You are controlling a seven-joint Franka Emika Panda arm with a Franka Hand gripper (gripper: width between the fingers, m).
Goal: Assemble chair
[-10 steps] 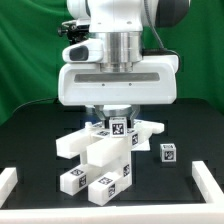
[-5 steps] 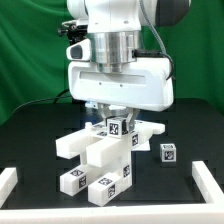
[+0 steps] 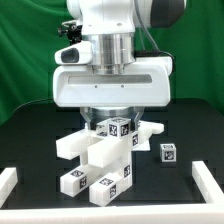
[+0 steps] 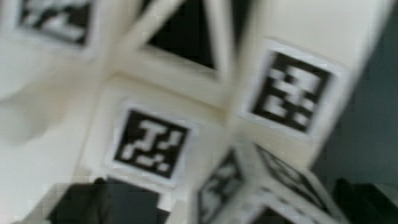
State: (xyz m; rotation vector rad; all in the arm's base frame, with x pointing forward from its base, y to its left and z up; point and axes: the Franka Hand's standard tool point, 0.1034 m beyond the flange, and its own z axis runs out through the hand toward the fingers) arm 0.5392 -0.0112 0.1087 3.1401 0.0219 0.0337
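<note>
The large white robot arm [image 3: 112, 40] hangs over the black table [image 3: 28, 142]. Its gripper [image 3: 110, 114] is just above the white blocky plastic chair assembly [image 3: 100, 155] at the table's centre, and the fingers are open. A small white tagged cube [image 3: 168, 152] sits apart on the exterior view's right.

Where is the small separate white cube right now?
In the exterior view, the small cube sits alone on the black table, to the exterior view's right of the chair.

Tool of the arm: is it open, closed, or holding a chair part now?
Tool: open. Its fingertips are just above the white chair parts; the wrist view shows them spread apart.
</note>
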